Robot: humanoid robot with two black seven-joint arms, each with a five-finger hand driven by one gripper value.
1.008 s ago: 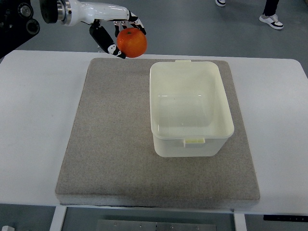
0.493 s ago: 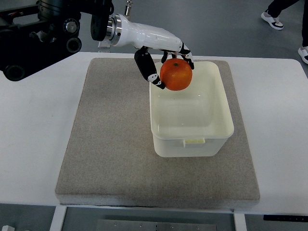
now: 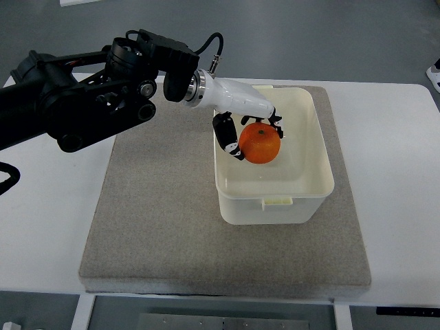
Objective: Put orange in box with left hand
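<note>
An orange (image 3: 260, 143) sits inside the opening of the cream plastic box (image 3: 309, 196), held by my left hand (image 3: 249, 134). The white hand's fingers curl over the fruit's top and right side, thumb (image 3: 227, 137) on the left. The black left arm (image 3: 89, 96) reaches in from the picture's left edge across the grey mat (image 3: 158, 206). The orange is below the box rim's level, over the box's back-left part; whether it touches the floor of the box I cannot tell. The right arm does not show.
The box stands on the right half of the grey mat, which lies on a white table (image 3: 48, 206). A person's shoe (image 3: 434, 72) shows at the right edge, beyond the table.
The left hand has carried the orange from beyond the mat's back edge, rightward and toward me, then down into the box. The arm now stretches further over the table.
</note>
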